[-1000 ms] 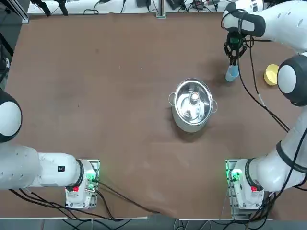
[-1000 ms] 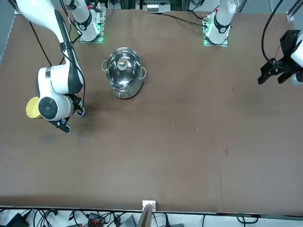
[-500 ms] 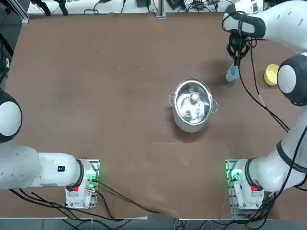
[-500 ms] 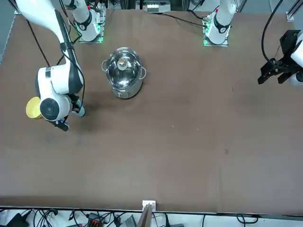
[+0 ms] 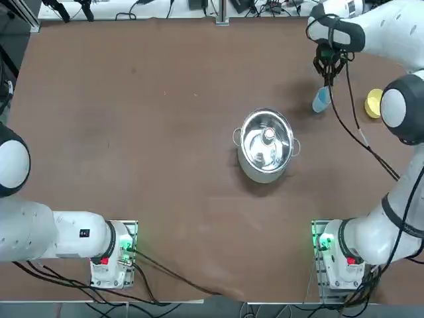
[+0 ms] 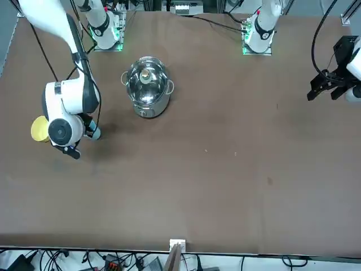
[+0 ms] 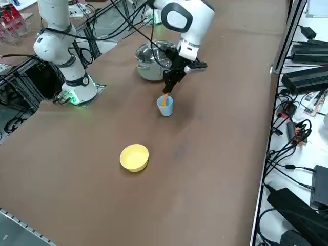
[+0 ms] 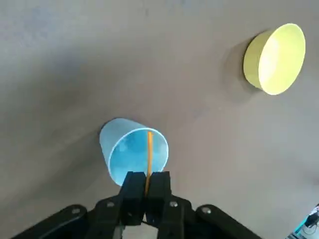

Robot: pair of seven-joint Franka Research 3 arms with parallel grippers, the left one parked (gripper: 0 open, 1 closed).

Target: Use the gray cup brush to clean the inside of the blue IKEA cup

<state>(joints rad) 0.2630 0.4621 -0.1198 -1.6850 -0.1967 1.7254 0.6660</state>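
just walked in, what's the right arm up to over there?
The right gripper is shut on the gray cup brush, holding it upright with its orange shaft reaching down into the blue IKEA cup. The cup stands upright on the table, at the far right of the robot. A yellow bowl sits apart from the cup, and a steel pot stands near mid-table.

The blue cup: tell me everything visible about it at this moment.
The blue cup is a small light-blue tumbler, plastic by the look, with a plain round rim and a slight taper. It stands upright and open on the brown table, between the steel pot and the yellow bowl. The brush, a thin orange stick, reaches down into it, held by the right gripper, shut just above the rim.
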